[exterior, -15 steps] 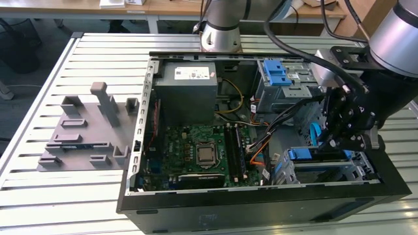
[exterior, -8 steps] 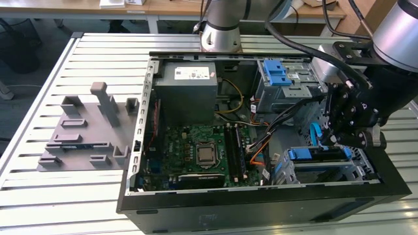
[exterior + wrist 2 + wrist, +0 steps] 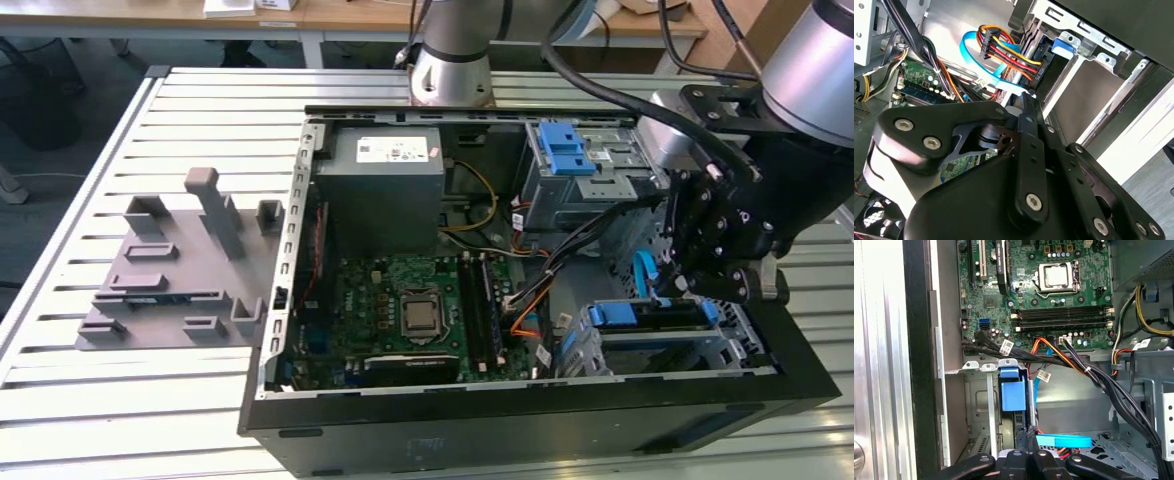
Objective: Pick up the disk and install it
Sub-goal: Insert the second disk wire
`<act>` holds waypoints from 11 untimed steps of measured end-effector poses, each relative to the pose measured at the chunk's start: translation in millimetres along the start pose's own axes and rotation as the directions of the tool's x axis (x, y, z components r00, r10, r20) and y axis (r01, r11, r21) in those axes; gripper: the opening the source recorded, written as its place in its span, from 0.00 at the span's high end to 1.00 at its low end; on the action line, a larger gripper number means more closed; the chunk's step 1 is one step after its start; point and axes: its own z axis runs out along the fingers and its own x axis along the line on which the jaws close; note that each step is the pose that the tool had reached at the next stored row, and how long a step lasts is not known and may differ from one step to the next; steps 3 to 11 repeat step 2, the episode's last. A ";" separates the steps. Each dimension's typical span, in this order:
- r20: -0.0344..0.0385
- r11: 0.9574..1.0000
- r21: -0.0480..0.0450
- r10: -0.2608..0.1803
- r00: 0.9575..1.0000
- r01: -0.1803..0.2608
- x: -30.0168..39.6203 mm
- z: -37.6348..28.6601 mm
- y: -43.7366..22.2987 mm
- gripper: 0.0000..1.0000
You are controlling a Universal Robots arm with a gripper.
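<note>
The work stood at the install step: the pincer [image 3: 707, 285] hung inside the open computer case [image 3: 534, 420], at the drive bay [image 3: 667, 335] in the case's corner toward the exterior view's right. In the first wrist view its fingertips [image 3: 1030, 437] were pinched nearly together on the thin upper edge of the disk [image 3: 1015, 405], which stood on edge with its blue carrier frame showing, part-way down in the bay. Seating it looked to call for a straight push along the bay's rails, without tilt.

Room was tight. The bay's metal walls [image 3: 979, 405] ran close along both faces of the disk. A black cable bundle [image 3: 1094, 375] crossed just beside the bay's mouth, and a blue ribbon cable [image 3: 1064, 441] lay near the fingertips. The motherboard [image 3: 414, 310] sat beyond the bay, inside the case on the slatted tabletop [image 3: 80, 400]
</note>
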 end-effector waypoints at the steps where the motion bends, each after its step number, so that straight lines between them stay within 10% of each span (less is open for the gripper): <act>1: 0.000 1.000 0.000 0.000 1.000 0.000 0.0 0.0 0.0 0.89; 11: 0.000 1.000 0.000 0.000 1.000 0.000 0.0 0.0 0.0 0.89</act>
